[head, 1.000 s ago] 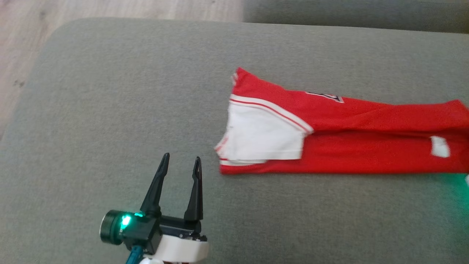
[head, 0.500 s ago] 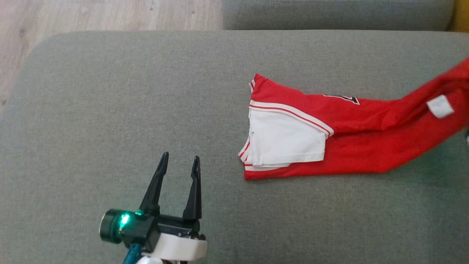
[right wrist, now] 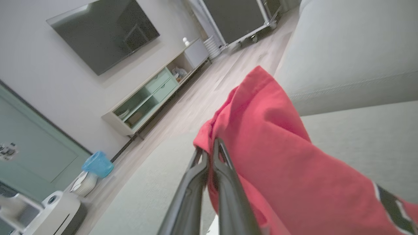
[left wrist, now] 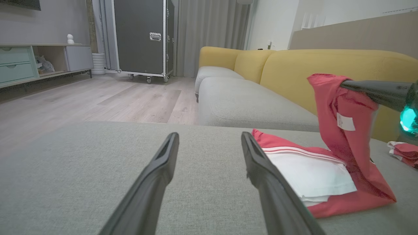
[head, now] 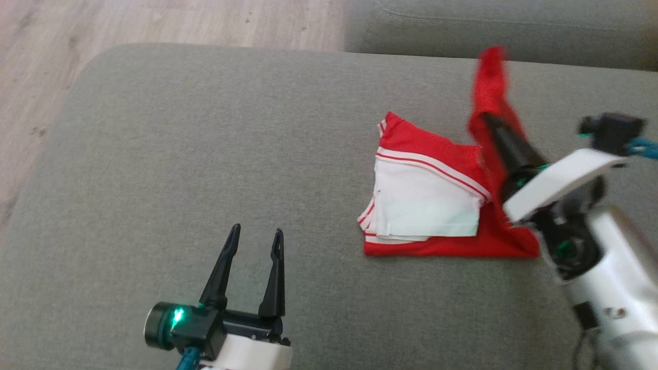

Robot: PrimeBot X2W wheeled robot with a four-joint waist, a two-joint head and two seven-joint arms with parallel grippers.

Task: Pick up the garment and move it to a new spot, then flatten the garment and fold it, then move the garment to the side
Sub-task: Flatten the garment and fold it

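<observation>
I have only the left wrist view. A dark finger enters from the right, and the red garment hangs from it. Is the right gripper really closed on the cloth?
Observer: Yes. In the right wrist view the right gripper is shut on the red garment, pinching a fold at its raised end.
Operator: Where is my left gripper relative to the garment?
Observer: In the head view the left gripper is open, to the robot's left of the garment and apart from it, over the grey cushion.
Operator: Any print on the lifted part?
Observer: The right wrist view shows a dark print with a white edge there.
</observation>
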